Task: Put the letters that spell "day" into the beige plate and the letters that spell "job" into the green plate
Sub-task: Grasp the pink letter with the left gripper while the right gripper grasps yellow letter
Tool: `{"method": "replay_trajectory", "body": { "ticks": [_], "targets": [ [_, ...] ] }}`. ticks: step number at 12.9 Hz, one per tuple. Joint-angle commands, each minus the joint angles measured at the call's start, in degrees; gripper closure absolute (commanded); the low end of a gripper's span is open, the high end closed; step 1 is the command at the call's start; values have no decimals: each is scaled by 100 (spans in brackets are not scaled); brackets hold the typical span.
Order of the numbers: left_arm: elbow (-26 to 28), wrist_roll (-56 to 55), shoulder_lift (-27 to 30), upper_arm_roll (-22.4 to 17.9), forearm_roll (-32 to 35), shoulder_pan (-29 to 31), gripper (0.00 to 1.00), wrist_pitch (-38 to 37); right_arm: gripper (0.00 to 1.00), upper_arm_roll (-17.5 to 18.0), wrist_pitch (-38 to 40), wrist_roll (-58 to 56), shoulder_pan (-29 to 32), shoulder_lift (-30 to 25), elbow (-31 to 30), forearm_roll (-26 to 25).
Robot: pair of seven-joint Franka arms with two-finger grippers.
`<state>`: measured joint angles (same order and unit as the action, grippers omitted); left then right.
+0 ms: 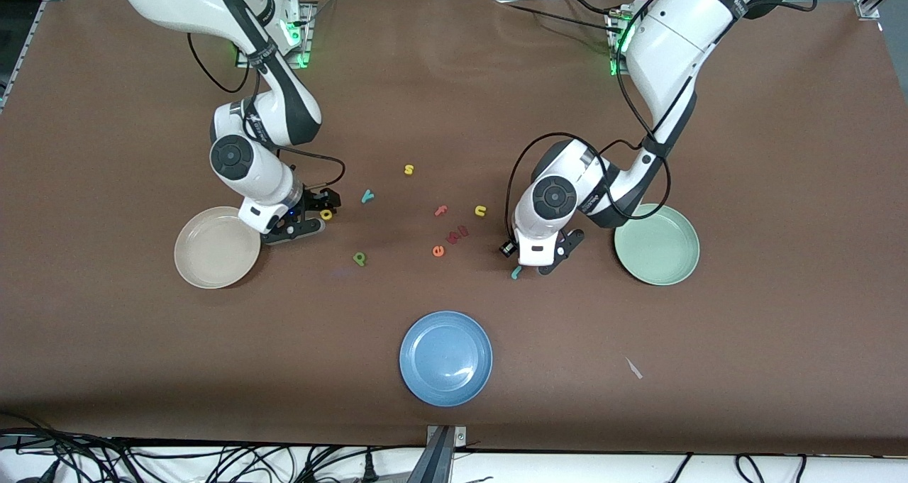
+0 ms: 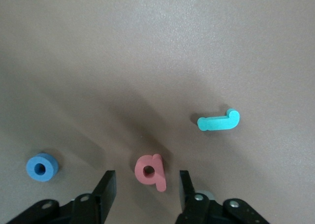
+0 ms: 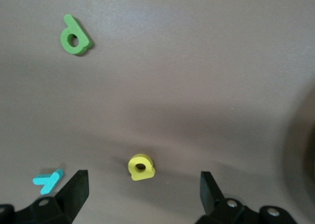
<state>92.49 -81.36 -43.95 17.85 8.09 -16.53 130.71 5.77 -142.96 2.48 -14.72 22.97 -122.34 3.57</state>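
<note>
My left gripper (image 2: 145, 185) hangs open low over the table, its fingers either side of the pink-red "b" (image 2: 150, 170) without touching it. The blue "o" (image 2: 42, 167) and the teal "j" (image 2: 219, 121) lie close by. In the front view the "j" (image 1: 516, 272) shows beside my left gripper (image 1: 560, 254), near the green plate (image 1: 657, 245). My right gripper (image 3: 142, 189) is open over the yellow round letter (image 3: 141, 167), next to the beige plate (image 1: 216, 247). The teal "y" (image 3: 48, 180) and the green stemmed letter (image 3: 75, 37) lie flat nearby.
A blue plate (image 1: 446, 357) sits nearest the front camera. Loose between the arms lie a yellow "s" (image 1: 408, 169), a pink "f" (image 1: 441, 211), a yellow "u" (image 1: 480, 211), an orange "e" (image 1: 438, 251) and dark red letters (image 1: 457, 235).
</note>
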Motion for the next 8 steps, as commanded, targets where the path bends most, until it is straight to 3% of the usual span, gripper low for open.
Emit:
{"method": "replay_trajectory", "body": {
  "ticks": [1,5,8],
  "targets": [
    [-109,-152,-131,-44,202,-61,45,68,0,12,-293,-10,-83,84,-115,-5],
    [-118,-161,-184,-53,202,-70,51,165,0,3,-451,-186,-83,198,-185,-84],
    [-118,-152,-184,-53,202,-61,86,165,2,-6,-681,-239,-83,339,-229,-119]
  ]
}}
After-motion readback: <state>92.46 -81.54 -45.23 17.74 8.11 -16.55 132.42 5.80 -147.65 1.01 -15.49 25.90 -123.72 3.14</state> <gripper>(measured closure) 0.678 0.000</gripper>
